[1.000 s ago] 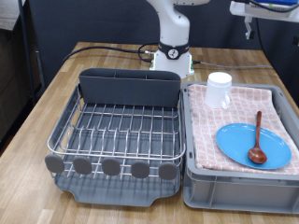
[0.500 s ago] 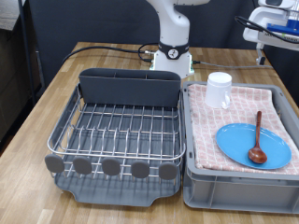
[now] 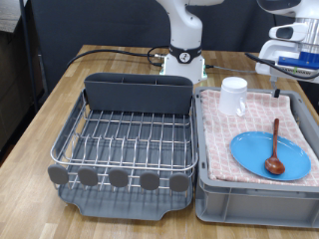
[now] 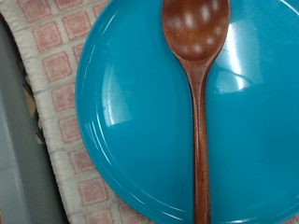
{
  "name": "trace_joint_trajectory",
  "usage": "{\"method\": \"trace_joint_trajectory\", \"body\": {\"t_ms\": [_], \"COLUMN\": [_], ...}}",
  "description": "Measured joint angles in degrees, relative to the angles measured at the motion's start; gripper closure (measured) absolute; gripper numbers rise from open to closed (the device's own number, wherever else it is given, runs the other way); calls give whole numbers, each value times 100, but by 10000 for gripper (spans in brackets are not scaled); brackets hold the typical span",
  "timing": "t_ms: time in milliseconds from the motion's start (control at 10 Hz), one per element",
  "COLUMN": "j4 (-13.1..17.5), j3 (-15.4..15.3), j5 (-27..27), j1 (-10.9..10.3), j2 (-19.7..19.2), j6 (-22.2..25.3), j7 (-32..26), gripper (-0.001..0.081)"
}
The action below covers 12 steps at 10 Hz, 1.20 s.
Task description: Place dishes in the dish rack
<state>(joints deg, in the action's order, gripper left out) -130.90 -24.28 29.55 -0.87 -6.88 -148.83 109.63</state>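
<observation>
1. Plate point(image 3: 271, 154): one, round, glossy light blue. It lies flat on the pink checked cloth point(image 3: 254, 105) inside the grey bin point(image 3: 249, 199), at the exterior view's right. The wrist view shows it point(image 4: 140, 121) filling most of the frame.
2. Spoon point(image 3: 275, 149): one, reddish-brown wood. Its bowl rests on the plate and its handle points toward the exterior view's top. In the wrist view the spoon point(image 4: 198, 84) runs across the plate.
3. Cup point(image 3: 233, 96): one, small, white plastic. It stands on the cloth at the bin's far end, apart from the plate.
4. Dish rack point(image 3: 125, 144): one dark grey tray with a silver wire grid, a tall grey utensil box point(image 3: 138, 94) at the back, and five round grey tabs point(image 3: 119, 178) on the near edge. It holds no dishes.
5. Gripper point(image 3: 289, 55): at the exterior view's upper right, above the bin. Its fingers are fully open.
</observation>
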Motion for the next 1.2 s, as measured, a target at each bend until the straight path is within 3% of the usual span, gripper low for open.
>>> {"method": "trace_joint_trajectory", "body": {"t_ms": [400, 1200], "j4": [-187, -193], "j3": [208, 609], "j5": [564, 1509], "j1": [-7, -154], "j2": [-373, -1002], "j6": [-573, -1160], "j7": [404, 1179], "gripper": [4, 4]}}
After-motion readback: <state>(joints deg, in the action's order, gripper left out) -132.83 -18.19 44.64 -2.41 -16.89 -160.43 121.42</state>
